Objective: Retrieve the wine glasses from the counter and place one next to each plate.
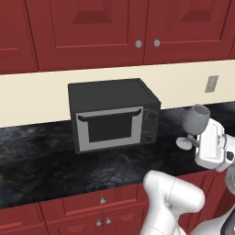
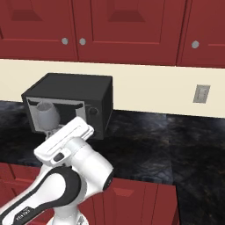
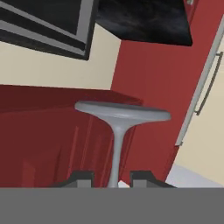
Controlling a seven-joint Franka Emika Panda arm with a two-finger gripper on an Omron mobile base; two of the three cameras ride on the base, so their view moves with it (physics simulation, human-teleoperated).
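Oven: you see the black box-shaped countertop oven (image 1: 112, 114) on the black marbled stone counter (image 1: 41, 160).
Glass: your clear grey-tinted stemmed wine glass (image 1: 193, 124) hangs tilted above the counter, right of it.
Jaws: your gripper (image 3: 112, 178) is clamped on its thin stem, foot beyond the fingertips.

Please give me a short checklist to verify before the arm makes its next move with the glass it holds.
1. Grip on stem: the gripper is closed on the thin stem of the clear grey-tinted wine glass: ok.
2. Glass lifted clear of the black marbled counter: ok.
3. Glass upright: it is tilted, bowl leaning: not ok.
4. Distance from the black microwave oven: apart in the left base view: ok.
5. Plates in sight as target: none.
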